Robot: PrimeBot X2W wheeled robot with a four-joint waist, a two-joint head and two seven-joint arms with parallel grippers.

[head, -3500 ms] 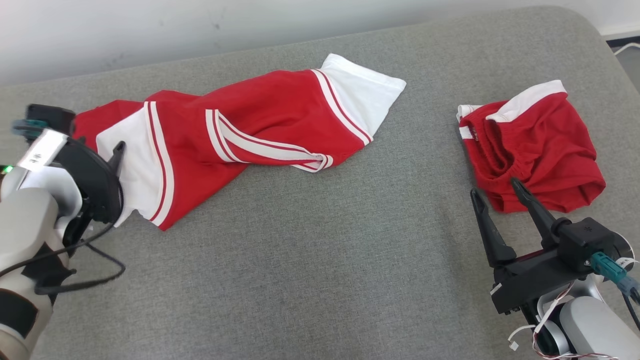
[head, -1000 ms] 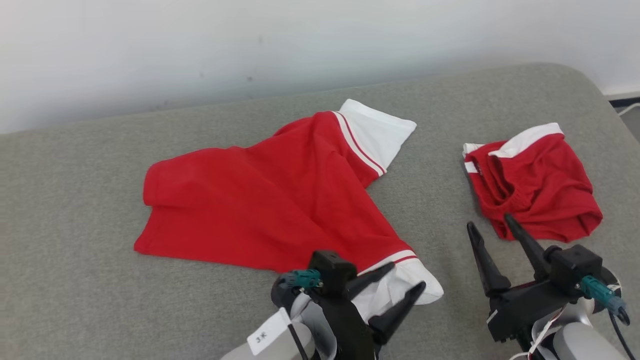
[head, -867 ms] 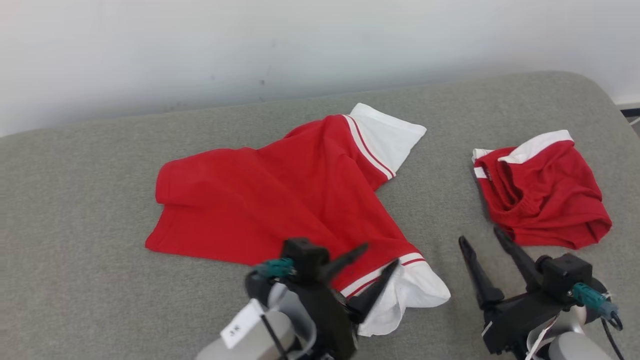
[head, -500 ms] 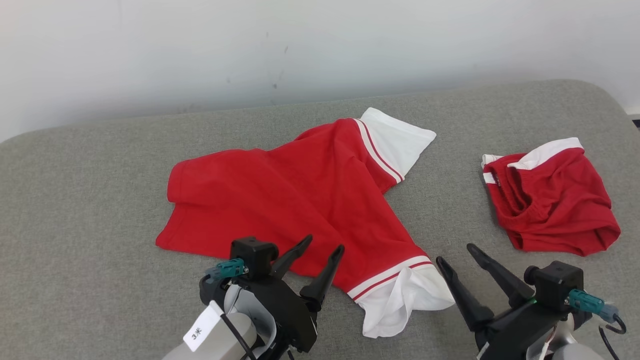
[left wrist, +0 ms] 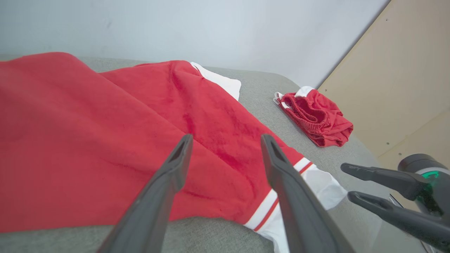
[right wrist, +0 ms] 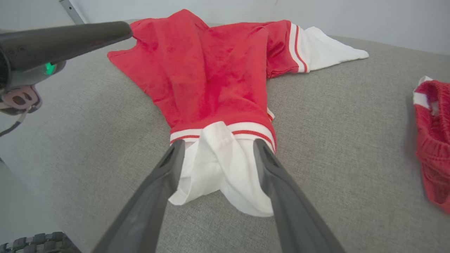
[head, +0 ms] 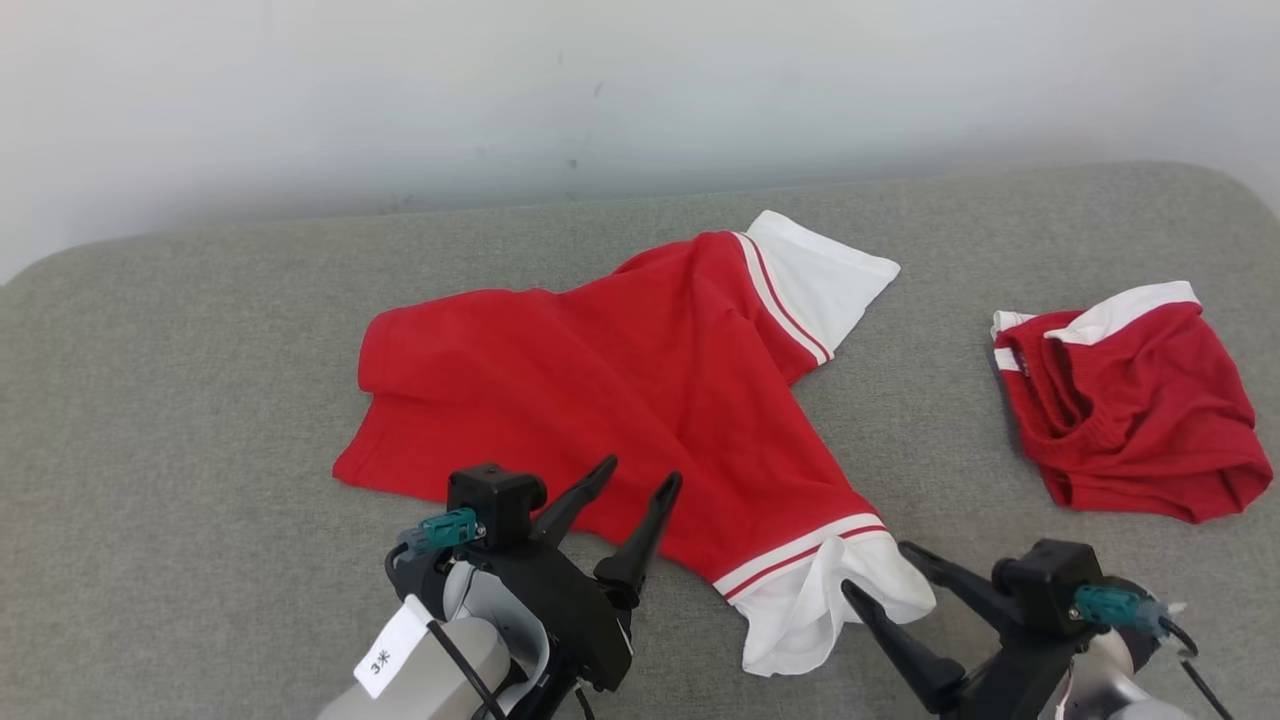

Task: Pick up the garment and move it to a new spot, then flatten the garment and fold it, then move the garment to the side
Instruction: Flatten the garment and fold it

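Note:
A red garment (head: 600,390) with white striped cuffs lies spread on the grey cushion (head: 200,400). One cuff (head: 825,275) points to the far right, the other cuff (head: 830,610) lies crumpled near the front. My left gripper (head: 640,472) stands open just over the garment's near red edge, holding nothing. In the left wrist view its fingers (left wrist: 226,138) frame red cloth (left wrist: 105,123). My right gripper (head: 877,570) is open beside the near cuff. In the right wrist view its fingers (right wrist: 218,143) straddle that white cuff (right wrist: 221,168) without closing.
A second, bunched red garment (head: 1130,410) with white trim lies at the right of the cushion, also seen as a heap (left wrist: 316,119) in the left wrist view. A pale wall (head: 600,90) runs behind. Bare grey cushion stretches to the left and along the front.
My left gripper has moved away from the near cuff and slid left to the red edge. My right gripper has swung left toward that cuff. The head camera has shifted.

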